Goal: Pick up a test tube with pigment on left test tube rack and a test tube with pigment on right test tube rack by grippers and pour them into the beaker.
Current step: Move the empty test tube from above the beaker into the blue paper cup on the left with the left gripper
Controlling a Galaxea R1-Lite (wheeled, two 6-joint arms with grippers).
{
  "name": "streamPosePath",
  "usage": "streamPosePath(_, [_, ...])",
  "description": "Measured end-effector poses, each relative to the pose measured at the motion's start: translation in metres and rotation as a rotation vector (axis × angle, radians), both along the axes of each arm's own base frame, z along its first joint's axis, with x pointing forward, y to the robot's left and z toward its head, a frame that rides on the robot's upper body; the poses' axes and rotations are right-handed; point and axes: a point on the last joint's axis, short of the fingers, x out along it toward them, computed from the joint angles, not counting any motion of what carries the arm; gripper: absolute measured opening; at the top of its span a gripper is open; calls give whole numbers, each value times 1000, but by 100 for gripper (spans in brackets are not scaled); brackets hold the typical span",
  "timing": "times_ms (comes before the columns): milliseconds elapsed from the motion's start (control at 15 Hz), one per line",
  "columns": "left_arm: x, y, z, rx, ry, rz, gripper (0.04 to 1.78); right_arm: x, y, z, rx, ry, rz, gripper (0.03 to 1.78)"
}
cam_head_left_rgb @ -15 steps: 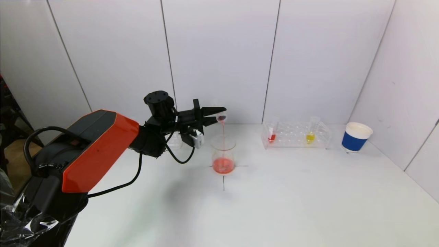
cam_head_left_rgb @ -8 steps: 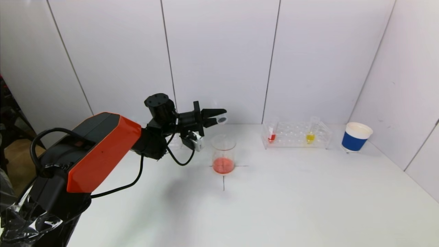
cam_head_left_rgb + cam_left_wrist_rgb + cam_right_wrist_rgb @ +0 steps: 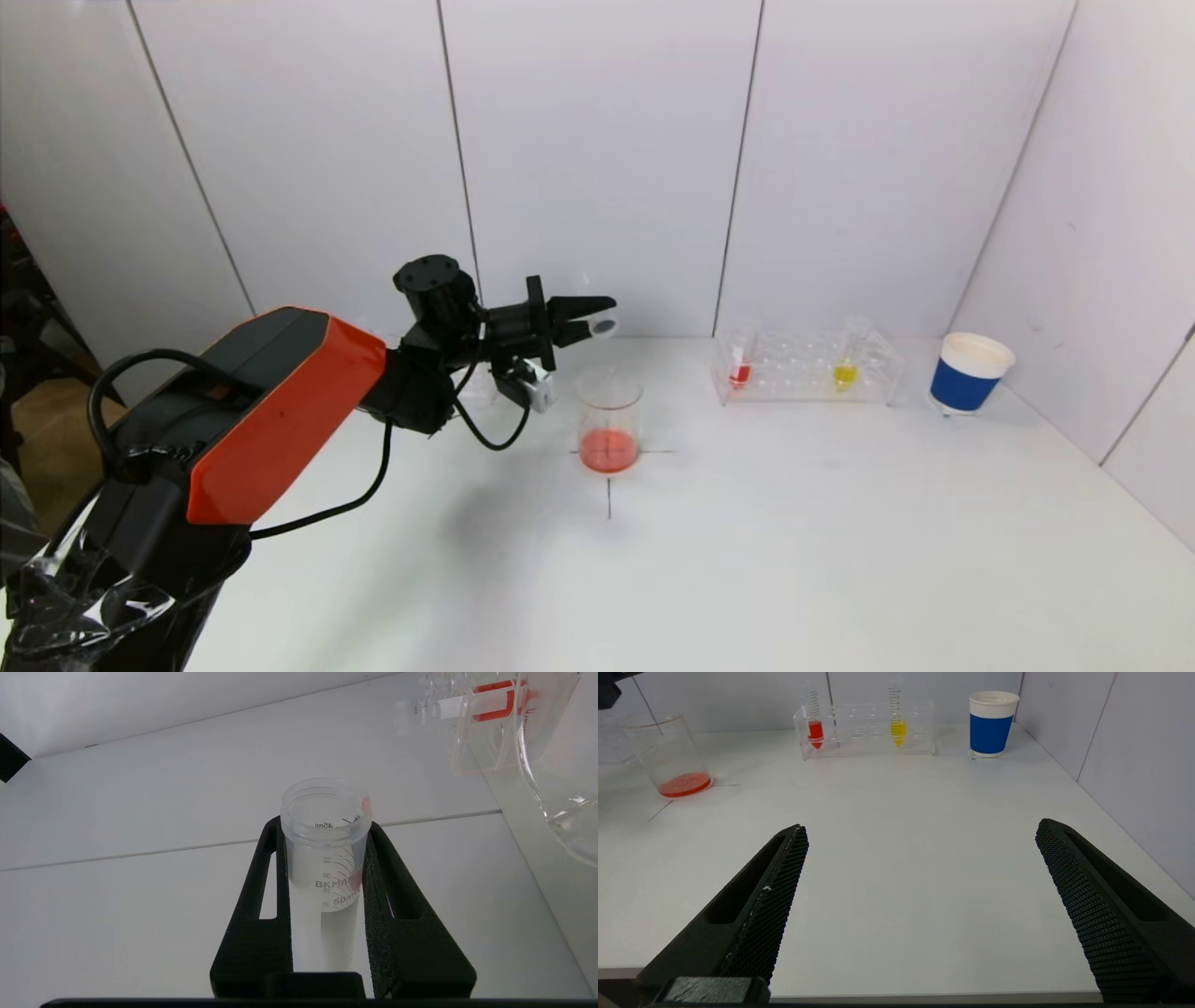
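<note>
My left gripper (image 3: pixel 597 315) is shut on a clear test tube (image 3: pixel 326 858) that lies about level above and a little to the left of the beaker (image 3: pixel 609 415); only red drops cling inside it. The beaker holds red liquid at its bottom and stands on a black cross mark. The right rack (image 3: pixel 803 366) holds a red tube (image 3: pixel 739 366) and a yellow tube (image 3: pixel 846 366). The left rack is mostly hidden behind my left arm. My right gripper (image 3: pixel 920 858) is open and empty above the table's near right edge, out of the head view.
A blue and white paper cup (image 3: pixel 969 373) stands right of the right rack, near the side wall. White walls close the table at the back and on the right. My orange left arm (image 3: pixel 271 401) reaches over the table's left part.
A second ago a red stream ran from the tube into the beaker; the stream has stopped. The right gripper has not moved.
</note>
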Motion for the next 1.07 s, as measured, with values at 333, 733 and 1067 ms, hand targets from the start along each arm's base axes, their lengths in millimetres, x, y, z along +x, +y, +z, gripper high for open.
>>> streamPosePath(333, [1, 1, 1, -3, -1, 10, 45, 0, 0, 0, 0, 0, 0, 177])
streamPosePath(733, [1, 1, 2, -11, 1, 33, 45, 0, 0, 0, 0, 0, 0, 177])
streamPosePath(1067, [3, 4, 2, -45, 90, 95, 45, 0, 0, 0, 0, 0, 0, 177])
